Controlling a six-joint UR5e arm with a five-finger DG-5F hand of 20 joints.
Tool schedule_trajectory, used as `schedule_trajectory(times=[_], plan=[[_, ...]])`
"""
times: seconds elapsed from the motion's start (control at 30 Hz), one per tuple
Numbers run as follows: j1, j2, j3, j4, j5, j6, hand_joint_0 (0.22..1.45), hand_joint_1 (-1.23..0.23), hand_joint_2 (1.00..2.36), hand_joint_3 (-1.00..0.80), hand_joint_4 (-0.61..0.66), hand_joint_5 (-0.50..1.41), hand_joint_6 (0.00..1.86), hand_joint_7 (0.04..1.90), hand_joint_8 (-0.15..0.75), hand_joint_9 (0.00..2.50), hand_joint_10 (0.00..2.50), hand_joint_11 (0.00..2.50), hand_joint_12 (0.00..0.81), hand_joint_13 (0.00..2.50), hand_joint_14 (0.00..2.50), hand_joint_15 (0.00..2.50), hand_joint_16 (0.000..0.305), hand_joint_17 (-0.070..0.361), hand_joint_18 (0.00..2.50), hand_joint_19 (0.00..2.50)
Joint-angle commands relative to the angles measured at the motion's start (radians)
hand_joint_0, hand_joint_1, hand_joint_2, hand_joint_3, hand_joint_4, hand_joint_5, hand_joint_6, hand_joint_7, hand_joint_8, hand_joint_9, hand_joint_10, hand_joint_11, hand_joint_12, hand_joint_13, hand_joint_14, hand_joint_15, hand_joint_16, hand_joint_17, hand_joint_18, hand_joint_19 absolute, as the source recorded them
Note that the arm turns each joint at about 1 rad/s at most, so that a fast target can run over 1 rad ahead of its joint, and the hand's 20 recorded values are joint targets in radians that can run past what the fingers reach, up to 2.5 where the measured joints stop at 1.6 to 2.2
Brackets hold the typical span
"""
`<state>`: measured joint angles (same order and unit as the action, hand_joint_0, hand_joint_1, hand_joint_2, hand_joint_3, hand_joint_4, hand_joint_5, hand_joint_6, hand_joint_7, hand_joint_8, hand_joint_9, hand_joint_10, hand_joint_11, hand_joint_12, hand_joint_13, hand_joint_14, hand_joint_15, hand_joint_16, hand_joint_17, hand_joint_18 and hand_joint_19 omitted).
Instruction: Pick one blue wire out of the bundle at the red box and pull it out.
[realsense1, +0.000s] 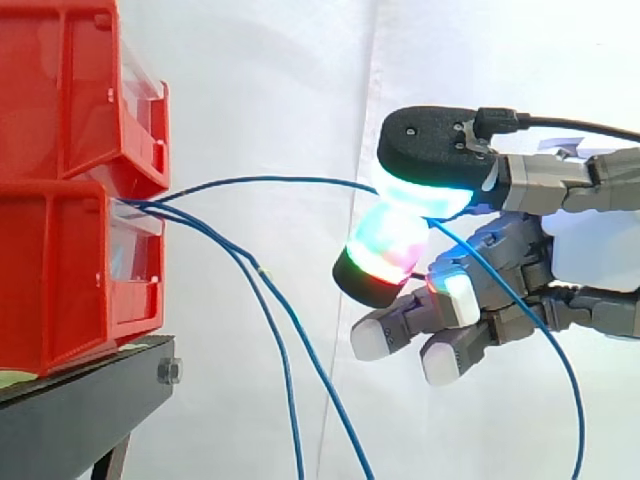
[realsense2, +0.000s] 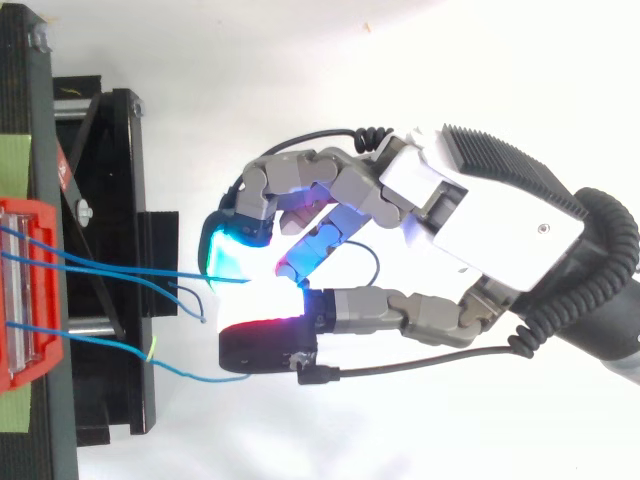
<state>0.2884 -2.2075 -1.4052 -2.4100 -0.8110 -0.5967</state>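
1 thin blue wire (realsense1: 260, 181) is being pinched between the glowing pads (realsense1: 392, 243) of the grey robot hand (realsense2: 450, 215), and is being held in a shallow arc running from the lower red plastic bin (realsense1: 60, 280). A slip from so thin a grip is being risked, and the 2 slack blue wires (realsense1: 285, 350) beside it could be dragged along if tangled at the bin.

I see bright, even light on the white curtain (realsense1: 270, 100); the glowing fingers (realsense1: 430, 195) flare, and shadows are faint.
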Motion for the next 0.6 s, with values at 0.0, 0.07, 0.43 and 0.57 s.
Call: schedule_trajectory(times=[0.0, 0.07, 0.43, 0.57], plan=[[0.000, 0.002, 0.000, 0.000, -0.002, 0.000, 0.60, -0.63, 1.01, -0.31, 0.12, -0.07, 0.77, 1.14, 0.277, 1.32, 0.02, 0.76, 0.382, 0.73, 0.02, 0.43, 0.049, 0.110, 0.79, 0.63], [0.000, 0.002, 0.002, 0.000, -0.002, 0.000, 0.60, -0.64, 1.01, -0.32, 0.12, -0.07, 0.77, 1.14, 0.276, 1.32, 0.02, 0.75, 0.382, 0.73, 0.01, 0.42, 0.049, 0.110, 0.79, 0.62], [0.000, 0.002, 0.029, -0.015, -0.002, 0.002, 0.50, -0.58, 1.00, -0.50, 0.11, -0.08, 0.77, 1.12, 0.264, 1.27, 0.02, 0.76, 0.373, 0.70, 0.02, 0.43, 0.048, 0.108, 0.73, 0.64], [0.000, 0.002, 0.029, -0.026, -0.004, 0.006, 0.50, -0.57, 1.00, -0.50, 0.12, -0.08, 0.76, 1.14, 0.271, 1.26, 0.02, 0.75, 0.373, 0.69, 0.02, 0.43, 0.048, 0.109, 0.73, 0.63]])
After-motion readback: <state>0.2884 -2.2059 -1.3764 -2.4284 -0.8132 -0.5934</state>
